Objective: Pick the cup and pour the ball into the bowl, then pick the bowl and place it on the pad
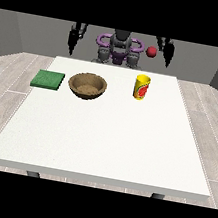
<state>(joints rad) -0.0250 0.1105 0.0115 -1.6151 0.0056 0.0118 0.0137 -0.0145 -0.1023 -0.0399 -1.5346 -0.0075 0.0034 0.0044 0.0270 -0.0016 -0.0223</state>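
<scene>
Three items sit on the white tabletop (103, 140) in the front view, all in its far half: green pad (48, 79) near the far-left edge, brown bowl (87, 86) just right of the pad with a small gap between them, yellow cup (141, 87) with a red mark on its side, upright, well right of the bowl. Bowl is upright, open side up, inside looks bare as far as I can see. Red ball (151, 51) is not visible in the cup; it shows above and behind the tabletop's far edge, just beside the hand at the view's right (167, 52), on its inner side. Can't tell if that hand touches the ball. Both hands are raised at the robot's sides, behind the far edge, well apart from pad, bowl and cup. Hand at the view's left (73, 38) hangs with dark fingers pointing down, nothing seen in it. Finger state on both hands: too small to read, cannot tell whether spread or curled. Robot torso (119, 49) sits centred between the two arms, behind the tabletop.
</scene>
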